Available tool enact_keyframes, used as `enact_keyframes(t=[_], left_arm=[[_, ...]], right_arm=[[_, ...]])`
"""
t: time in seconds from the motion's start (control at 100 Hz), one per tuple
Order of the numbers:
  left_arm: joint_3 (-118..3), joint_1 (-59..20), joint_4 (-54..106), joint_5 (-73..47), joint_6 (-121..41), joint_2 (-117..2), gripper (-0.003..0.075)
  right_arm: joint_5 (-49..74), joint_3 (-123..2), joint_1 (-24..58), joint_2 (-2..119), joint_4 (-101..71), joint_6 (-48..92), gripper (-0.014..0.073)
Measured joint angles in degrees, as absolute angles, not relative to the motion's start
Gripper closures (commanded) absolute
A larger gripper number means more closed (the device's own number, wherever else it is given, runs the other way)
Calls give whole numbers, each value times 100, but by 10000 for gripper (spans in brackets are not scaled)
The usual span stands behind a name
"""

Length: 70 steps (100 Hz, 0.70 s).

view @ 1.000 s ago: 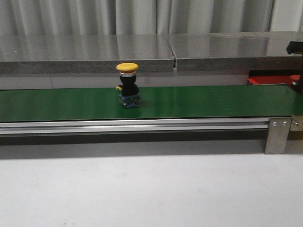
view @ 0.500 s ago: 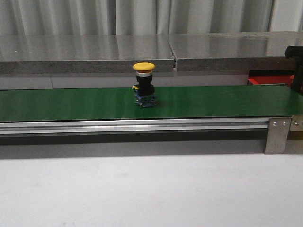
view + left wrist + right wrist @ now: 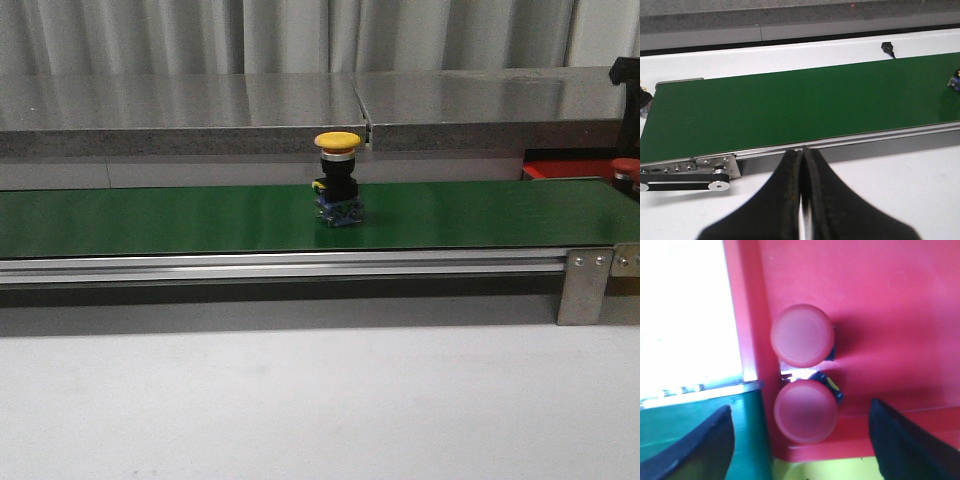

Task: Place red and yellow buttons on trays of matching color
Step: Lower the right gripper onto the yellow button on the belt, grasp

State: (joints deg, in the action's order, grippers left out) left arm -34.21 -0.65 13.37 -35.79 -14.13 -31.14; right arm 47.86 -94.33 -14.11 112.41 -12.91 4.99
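Right fingers [image 3: 802, 445] spread wide, two red buttons [image 3: 802, 335] between them on your red tray [image 3: 890, 315] | left fingers [image 3: 802, 200] pressed together, holding nothing | yellow button [image 3: 338, 180] rides belt [image 3: 150, 215]

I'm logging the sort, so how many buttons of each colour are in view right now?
Red buttons: 2, one beside the other, both on the red tray.
Yellow button: 1, upright on the green belt.
Total: 3 buttons.

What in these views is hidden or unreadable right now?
- Flat red tray: front view, mostly behind the green belt and the frame edge.
- Yellow surface: right wrist view, a cut-off sliver, identity unclear.
- Yellow-capped button: left wrist view, only a fragment at the edge.
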Motion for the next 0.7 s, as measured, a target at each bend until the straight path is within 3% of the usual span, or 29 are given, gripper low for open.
enact_keyframes(t=[0.29,0.7], left_arm=[[-3421,-65,1337,-3579,-1413,-3114,739],[-3421,-65,1337,-3579,-1413,-3114,739]], right_arm=[[4511,-8439,-1298,10059,-1291,885,32],[4567,-7651,-314,9080,-1127,983,32]])
